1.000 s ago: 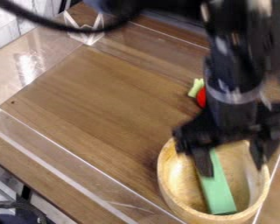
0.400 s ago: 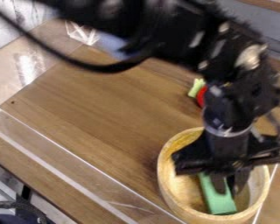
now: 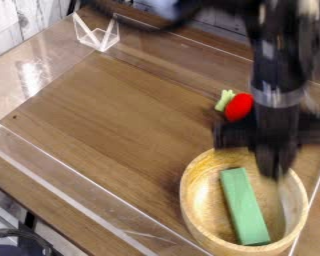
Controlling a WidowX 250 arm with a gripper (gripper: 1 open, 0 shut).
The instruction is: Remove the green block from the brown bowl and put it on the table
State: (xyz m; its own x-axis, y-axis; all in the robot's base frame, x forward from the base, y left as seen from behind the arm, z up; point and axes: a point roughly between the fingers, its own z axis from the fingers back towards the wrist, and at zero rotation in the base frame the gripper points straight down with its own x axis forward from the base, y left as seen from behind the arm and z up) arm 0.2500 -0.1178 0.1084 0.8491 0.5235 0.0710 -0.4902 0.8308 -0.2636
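Gripper (image 3: 275,165) closed with nothing visible in its blurred fingers, above the far part of the brown bowl (image 3: 195,208). Your green block (image 3: 244,206) lies inside that bowl, near the lower-right corner of the table (image 3: 116,125), beside its near edge. Expect it to be light, stiff and perhaps a little slick. Open up, then pinch it across its narrow width at mid-length, minding the bowl wall, so it won't tip.

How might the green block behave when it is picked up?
The green block would probably stay stiff, since its edges look straight and its faces flat. It seems unlikely to roll, being a long rectangular bar, but it might slide or tip because it lies against the curved inside of the brown bowl.
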